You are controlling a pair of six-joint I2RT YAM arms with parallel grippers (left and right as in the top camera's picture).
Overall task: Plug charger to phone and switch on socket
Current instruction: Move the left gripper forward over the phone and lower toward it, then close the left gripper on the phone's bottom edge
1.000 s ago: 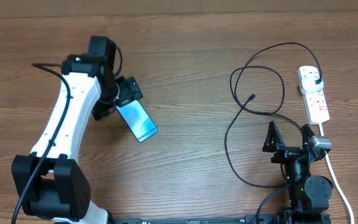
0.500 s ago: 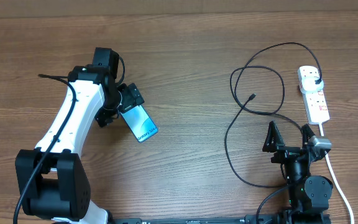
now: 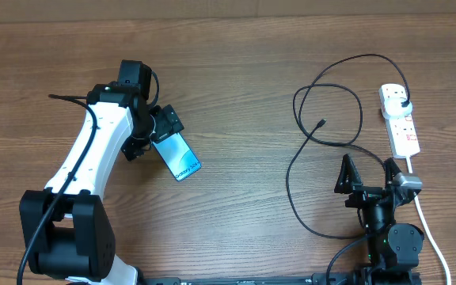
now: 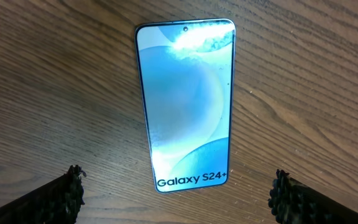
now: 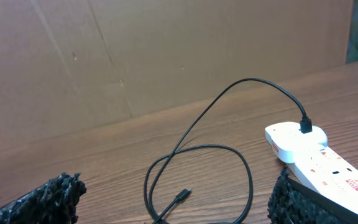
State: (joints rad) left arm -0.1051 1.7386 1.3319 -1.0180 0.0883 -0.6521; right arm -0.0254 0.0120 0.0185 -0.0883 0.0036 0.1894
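Hovering over the upper-left end of the phone (image 3: pixel 179 156), the left gripper (image 3: pixel 154 133) is seen spread wide, with nothing pinched. The phone is laid flat, screen up, on the left half of the wooden table (image 3: pixel 236 47). Further right, the charger (image 3: pixel 323 87) is looped loosely across the wood, its connector tip (image 3: pixel 321 123) left free, well apart from the phone. Below the loops, the right gripper (image 3: pixel 368 170) is held spread and empty. At the far right, the charger's plug (image 3: pixel 403 103) is seated in the socket (image 3: pixel 404 131).
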